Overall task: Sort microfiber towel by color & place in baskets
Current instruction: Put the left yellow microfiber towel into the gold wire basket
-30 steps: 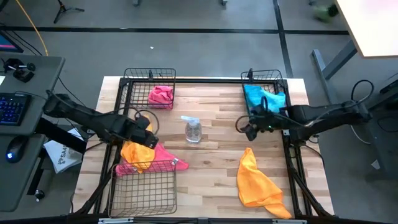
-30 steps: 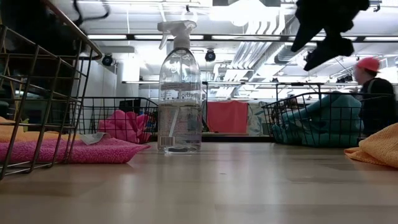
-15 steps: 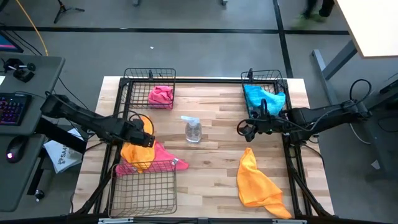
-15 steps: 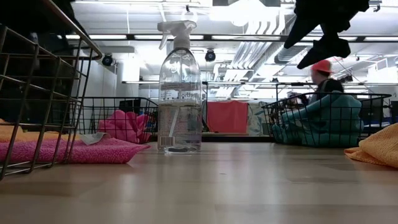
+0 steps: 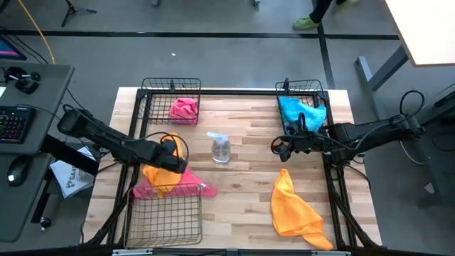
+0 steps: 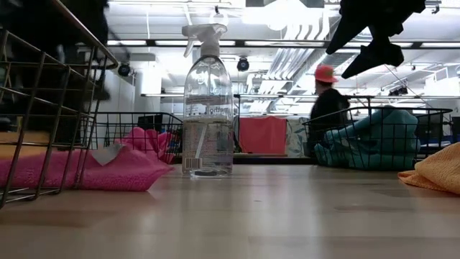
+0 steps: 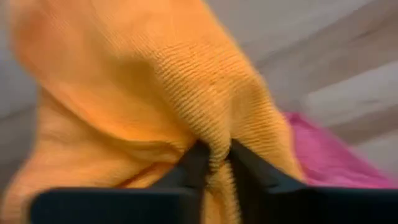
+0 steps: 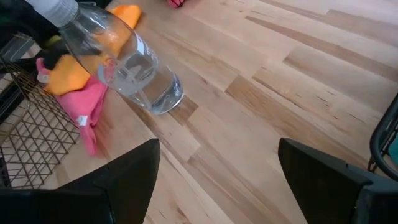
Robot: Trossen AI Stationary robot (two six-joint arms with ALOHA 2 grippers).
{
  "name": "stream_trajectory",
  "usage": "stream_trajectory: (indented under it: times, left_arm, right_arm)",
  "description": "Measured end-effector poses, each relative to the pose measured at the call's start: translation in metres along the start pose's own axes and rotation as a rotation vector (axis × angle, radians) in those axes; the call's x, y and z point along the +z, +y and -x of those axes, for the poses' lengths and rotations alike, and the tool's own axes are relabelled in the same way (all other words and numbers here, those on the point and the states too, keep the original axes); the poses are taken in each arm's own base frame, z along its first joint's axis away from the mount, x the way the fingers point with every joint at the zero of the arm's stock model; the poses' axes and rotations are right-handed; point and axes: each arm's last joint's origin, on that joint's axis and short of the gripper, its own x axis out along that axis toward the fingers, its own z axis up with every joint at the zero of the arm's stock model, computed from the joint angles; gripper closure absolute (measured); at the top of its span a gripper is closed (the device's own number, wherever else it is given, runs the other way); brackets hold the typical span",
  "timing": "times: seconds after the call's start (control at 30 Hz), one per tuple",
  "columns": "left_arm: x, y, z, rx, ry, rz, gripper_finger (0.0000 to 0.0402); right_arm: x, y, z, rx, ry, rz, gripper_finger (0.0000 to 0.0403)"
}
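Orange microfiber towel (image 7: pixel 155 93): your left gripper (image 7: pixel 214 163) pinches its fold, above the pink cloth (image 5: pixel 186 176).
Right gripper (image 8: pixel 217 171): fingers apart, hovering over bare wood.
Clear spray bottle (image 6: pixel 208 101): label unreadable.

We see a small clear plastic spray bottle (image 5: pixel 221 148) with a white trigger head standing upright near the middle of the light wooden plank table (image 5: pixel 242 199). From table height the same bottle (image 6: pixel 208 108) rises tall, a label on its lower half, its base resting on the boards. Behind it, in the room, we find a person in a red cap and dark top (image 6: pixel 327 104). To the side of the table we make out a grey desk (image 5: pixel 28 107) carrying a black keyboard (image 5: pixel 13 124) and a mouse (image 5: pixel 15 171). The floor around is grey (image 5: pixel 227 50), crossed by dark lines.
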Motion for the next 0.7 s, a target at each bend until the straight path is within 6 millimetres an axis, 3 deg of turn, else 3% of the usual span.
stream_trajectory:
  times: [0.17, 0.43, 0.53, 0.7]
  left_arm:
    - [0.015, 0.000, 0.042, -0.064, -0.094, -0.029, 0.0393]
    - [0.047, 0.003, 0.136, -0.309, -0.364, -0.224, 0.0400]
    - [0.055, -0.005, 0.168, -0.496, -0.509, -0.348, 0.0401]
    - [0.053, -0.022, 0.217, -0.965, -0.657, -0.476, 0.0401]
  right_arm:
    - [0.000, 0.000, 0.000, 0.000, 0.000, 0.003, 0.0080]
    - [0.000, 0.000, 0.000, 0.000, -0.002, 0.003, 0.0080]
    - [0.001, 0.000, 0.000, -0.008, -0.014, 0.003, 0.0080]
    - [0.001, 0.000, 0.000, -0.018, -0.026, 0.003, 0.0080]
